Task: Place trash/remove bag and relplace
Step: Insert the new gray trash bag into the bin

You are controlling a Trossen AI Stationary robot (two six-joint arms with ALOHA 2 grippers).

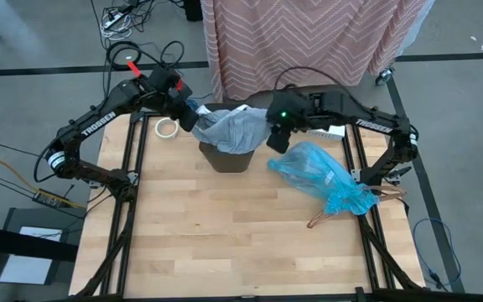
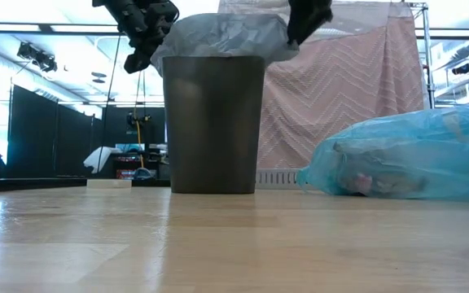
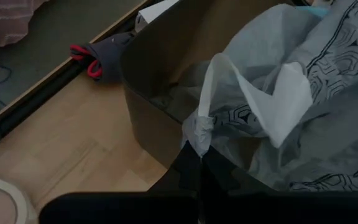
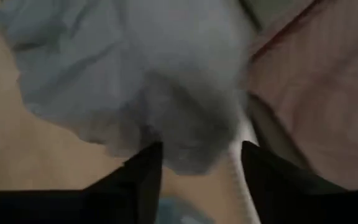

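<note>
A small dark bin (image 1: 227,158) stands upright at the table's far middle. A pale grey translucent plastic bag (image 1: 233,130) lies bunched over its mouth and hangs over the rim (image 2: 218,37). My left gripper (image 1: 193,117) is shut on this grey bag at the bin's left side. My right gripper (image 1: 277,138) hovers open just over the grey bag's right side (image 4: 201,155); whether it touches the bag, I cannot tell. The blue bag (image 1: 321,176), full and bunched shut, lies on its side on the table right of the bin (image 2: 414,159). Loose trash does not show. My left gripper pinches a bunched bit of the grey bag's edge (image 3: 197,127) between its two fingers, by the bin's left rim. The fingers slant down from the table's far left. From the pinch the plastic runs slack, in loose folds, over the bin's mouth.
A roll of tape (image 1: 167,127) lies on the table left of the bin. Thin brown drawstring loops come out of the blue bag's tied end at the right edge. A pink patterned cloth (image 1: 309,42) hangs behind the table. The table's near half (image 1: 225,243) is bare wood.
</note>
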